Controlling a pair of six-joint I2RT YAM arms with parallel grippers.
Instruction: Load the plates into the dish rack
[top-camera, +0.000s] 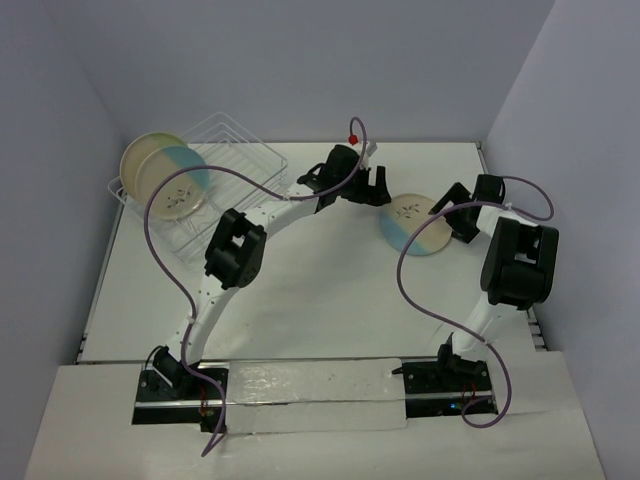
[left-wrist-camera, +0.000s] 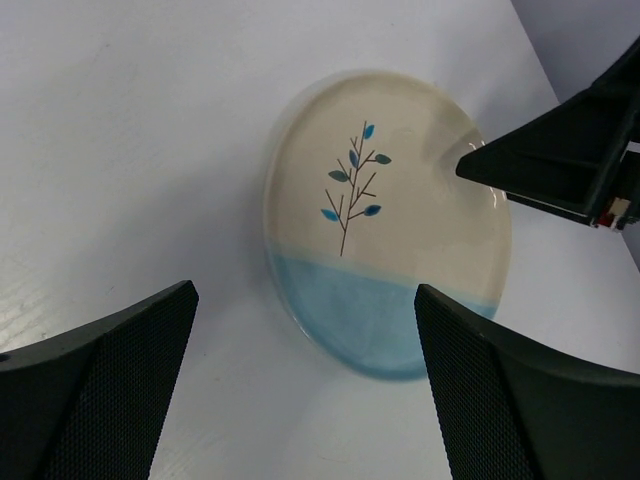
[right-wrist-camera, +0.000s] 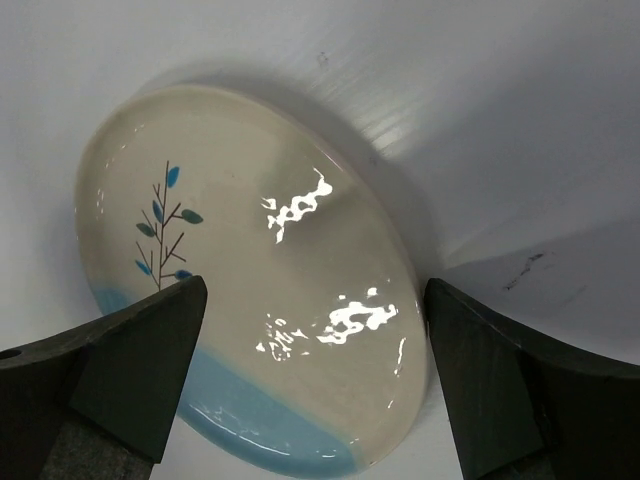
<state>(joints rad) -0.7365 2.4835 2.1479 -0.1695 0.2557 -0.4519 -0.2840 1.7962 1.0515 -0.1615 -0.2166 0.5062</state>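
Observation:
One half cream, half light blue plate (top-camera: 415, 225) lies flat on the white table between my two grippers. It shows in the left wrist view (left-wrist-camera: 385, 220) and the right wrist view (right-wrist-camera: 250, 280). My left gripper (top-camera: 378, 195) is open at its left edge, and the plate lies just ahead of its fingers (left-wrist-camera: 305, 300). My right gripper (top-camera: 452, 215) is open at the plate's right edge, with its jaws standing either side of the near rim (right-wrist-camera: 315, 290). The white wire dish rack (top-camera: 240, 150) stands at the back left. It holds the cream plate (top-camera: 148, 158) and another cream-and-blue plate (top-camera: 182, 187).
One finger of the right gripper (left-wrist-camera: 560, 165) reaches over the plate's far rim in the left wrist view. The left arm (top-camera: 235, 250) arcs across the table's middle. Purple cables (top-camera: 165, 250) hang over both arms. Walls close in the back and both sides.

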